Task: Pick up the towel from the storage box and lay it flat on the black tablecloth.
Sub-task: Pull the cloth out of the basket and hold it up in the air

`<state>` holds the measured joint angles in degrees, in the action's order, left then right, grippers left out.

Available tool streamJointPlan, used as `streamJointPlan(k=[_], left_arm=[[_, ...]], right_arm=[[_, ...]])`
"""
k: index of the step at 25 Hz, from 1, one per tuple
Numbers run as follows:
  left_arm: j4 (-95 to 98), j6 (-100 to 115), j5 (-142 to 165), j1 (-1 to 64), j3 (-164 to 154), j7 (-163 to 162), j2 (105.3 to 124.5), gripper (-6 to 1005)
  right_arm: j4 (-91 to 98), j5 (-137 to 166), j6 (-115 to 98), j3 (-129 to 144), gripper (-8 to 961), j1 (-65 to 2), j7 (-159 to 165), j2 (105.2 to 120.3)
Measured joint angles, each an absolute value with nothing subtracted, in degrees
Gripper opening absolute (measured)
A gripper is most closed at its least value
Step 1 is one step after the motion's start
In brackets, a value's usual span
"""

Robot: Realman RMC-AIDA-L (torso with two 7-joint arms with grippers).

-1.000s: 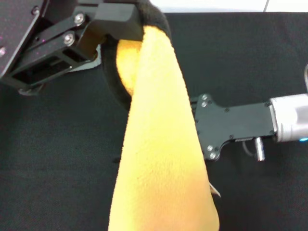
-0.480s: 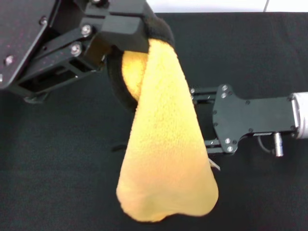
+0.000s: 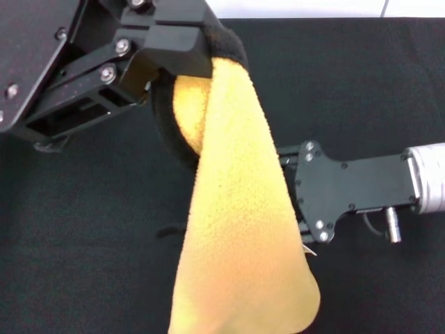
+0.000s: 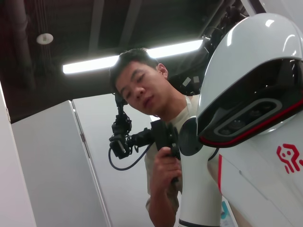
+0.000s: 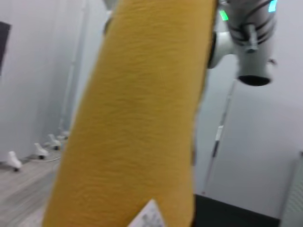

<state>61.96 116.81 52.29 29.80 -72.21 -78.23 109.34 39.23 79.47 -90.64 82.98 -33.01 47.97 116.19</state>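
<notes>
Towel (image 3: 233, 229): yellow-orange terry, black trim at the top; pinched at its upper edge between the jaws of the left gripper (image 3: 198, 59), hanging below them as a long drape above the black tablecloth (image 3: 83, 229); lower end spread wider, cut off by the head view's bottom edge; white tag (image 5: 149, 216) near the lower edge, seen in the right wrist view. Right gripper (image 3: 295, 191): level with the drape's middle, just beside or behind it; fingertips hidden by the cloth; jaws part open. Left wrist view: pointed upward at the robot's white head (image 4: 251, 80) and a person (image 4: 147, 94) holding a camera rig (image 4: 128, 139). Storage box: outside all views.
</notes>
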Motion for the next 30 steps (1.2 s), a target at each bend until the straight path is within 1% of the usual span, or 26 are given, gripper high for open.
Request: streamJointPlan(k=[5,9,13,19,30], left_arm=[[62.0,116.8,52.3,29.7,-72.1,-78.2,109.64,13],[61.7,116.7,52.3,28.9,-71.5,-77.9,109.69,12],[60.1,116.7,52.4,28.5,-71.1,-77.0,109.74,12],[55.5,116.7,53.1,28.4,-70.7,-75.5,109.54,13],[49.7,116.6,53.9,27.6,-69.7,-72.4,109.09,12]], right_arm=[[39.1,78.9,-89.8,87.2,631,-34.2,47.6,116.19],[39.5,77.1,-91.2,87.7,631,-33.7,46.2,116.17],[43.1,74.4,-94.4,85.6,631,-29.4,44.0,115.69],[47.2,74.3,-97.9,80.2,632,-23.9,42.9,115.70],[49.6,74.8,-101.5,71.0,631,-17.9,42.7,115.36]])
